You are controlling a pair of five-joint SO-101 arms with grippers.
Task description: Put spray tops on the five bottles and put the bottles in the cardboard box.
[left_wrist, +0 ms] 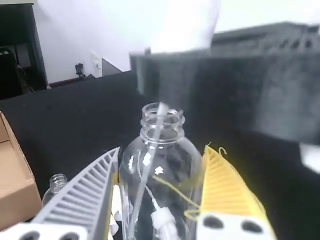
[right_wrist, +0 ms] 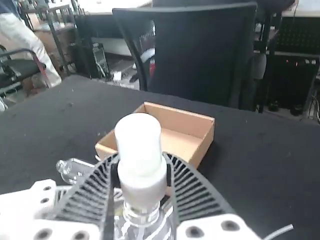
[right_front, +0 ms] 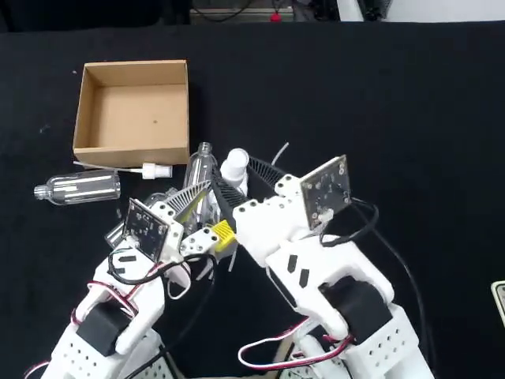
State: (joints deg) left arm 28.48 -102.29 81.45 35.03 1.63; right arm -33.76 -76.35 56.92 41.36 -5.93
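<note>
With the left gripper clamped on the clear bottle near the cardboard box and the right gripper pinching the spray top over its neck, a tilted push could cross-thread the top or twist the bottle loose.

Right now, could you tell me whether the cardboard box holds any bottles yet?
Empty: the cardboard box shows only its bare brown floor in the high view, nothing inside.

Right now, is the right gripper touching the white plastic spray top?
Touching: right wrist view shows the right gripper clamped on both sides of the white spray top.
</note>
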